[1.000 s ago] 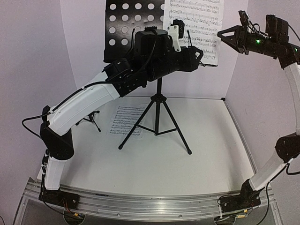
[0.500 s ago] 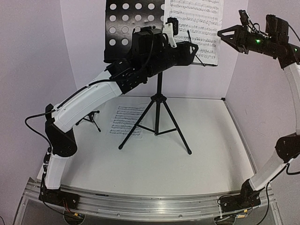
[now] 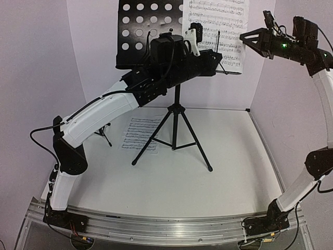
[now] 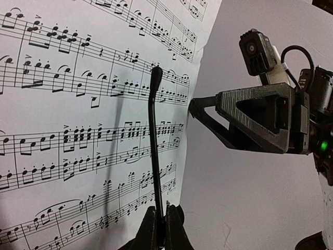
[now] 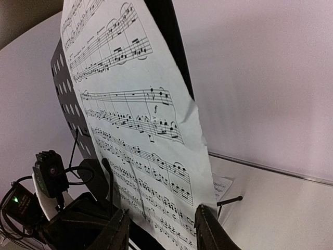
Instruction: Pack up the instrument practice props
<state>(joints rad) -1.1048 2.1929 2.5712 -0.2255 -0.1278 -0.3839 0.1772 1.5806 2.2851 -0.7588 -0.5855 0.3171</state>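
The left gripper point(image 4: 162, 213) is pinched tight on the thin black wire point(image 4: 154, 151) sticking up from its grip; just behind the wire, the sheet music point(image 4: 62, 112) leans on the music stand point(image 3: 132, 26); off to its right, the right gripper point(image 5: 162, 211) hovers, jaws apart, by the page edge; I think it must next pinch that edge and pull the page off

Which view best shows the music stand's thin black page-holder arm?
Left wrist: the thin black page-holder arm runs full length against the white sheet-music page, pinched in the left gripper. Top external shows a faint sliver; right wrist shows it small, beside the page.
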